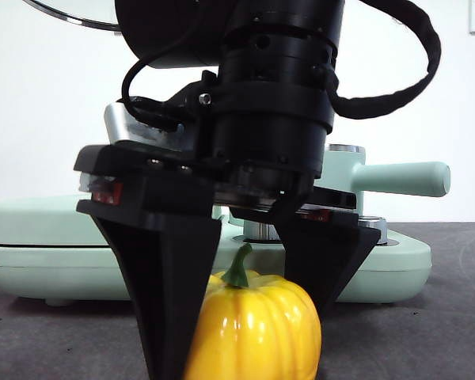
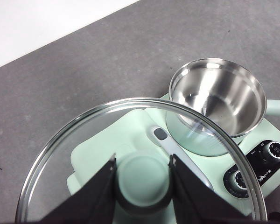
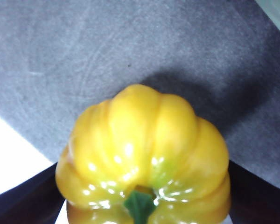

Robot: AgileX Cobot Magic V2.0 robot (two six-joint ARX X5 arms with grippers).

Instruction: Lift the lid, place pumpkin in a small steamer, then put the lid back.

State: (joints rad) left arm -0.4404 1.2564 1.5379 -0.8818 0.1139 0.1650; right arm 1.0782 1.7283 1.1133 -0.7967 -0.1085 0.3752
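While your left gripper point(image 2: 142, 179) is clenched on the knob of the lid point(image 2: 84, 140) and holds it up in the air, the small steamer point(image 2: 214, 105) sits uncovered w/ its steel bowl bare, so step one looks done. Your right gripper point(image 1: 245, 309) is the one on the job now: its jaws straddle the pumpkin point(image 1: 257, 328), one on each side, stem point(image 1: 239, 267) pointing up between them. They sit close against the ribs in the right wrist view, but whether they're squeezing yet you can't tell from here; the fruit seems to rest on the dark gray table point(image 1: 427, 340), near its front edge. Key relation for the next move: the pot stands on the mint-green cooker base point(image 1: 32, 253) behind the pumpkin, toward the far side of the table, its long handle point(image 1: 400, 178) sticking out sideways. So after the pinch you'd prob. need to lift straight up, then carry back over the rim. Pumpkin looks narrower than the pot mouth, but center it carefully. Keep the lid arm clear of that path.
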